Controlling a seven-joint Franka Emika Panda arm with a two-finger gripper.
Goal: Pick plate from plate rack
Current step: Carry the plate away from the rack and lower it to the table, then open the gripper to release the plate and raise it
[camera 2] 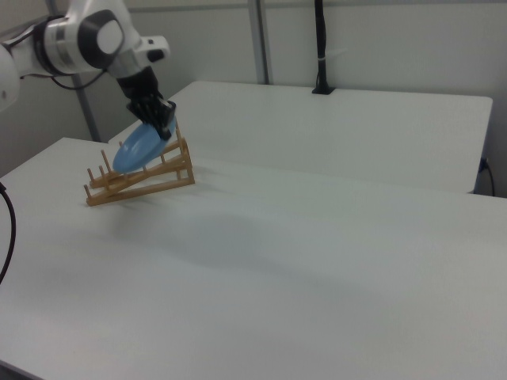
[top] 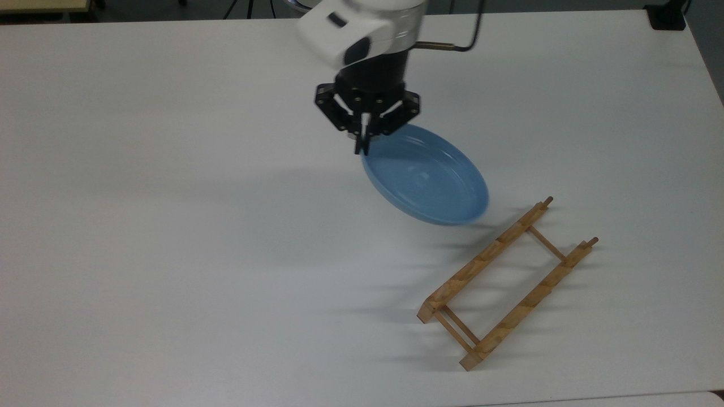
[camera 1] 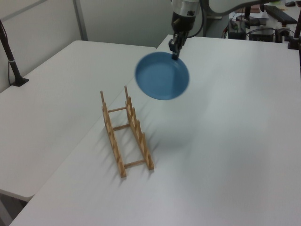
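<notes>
The light-blue plate (top: pixel 427 175) hangs in the air, tilted, with my gripper (top: pixel 362 148) shut on its rim at the top view's left end. The plate (camera 1: pixel 162 76) is clear of the wooden plate rack (camera 1: pixel 124 132), up and to the left view's right of it. In the top view the rack (top: pixel 506 282) lies on the white table below and to the right of the plate, with nothing in it. In the right view the plate (camera 2: pixel 136 149) shows in front of the rack (camera 2: pixel 142 178), held from above by the gripper (camera 2: pixel 165 127).
The white table (top: pixel 169 226) spreads wide around the rack. A black post (camera 1: pixel 10 59) stands at the left view's left edge. A seam between two tabletops runs past the rack (camera 1: pixel 89 136). Black gear sits at the top view's far right corner (top: pixel 667 17).
</notes>
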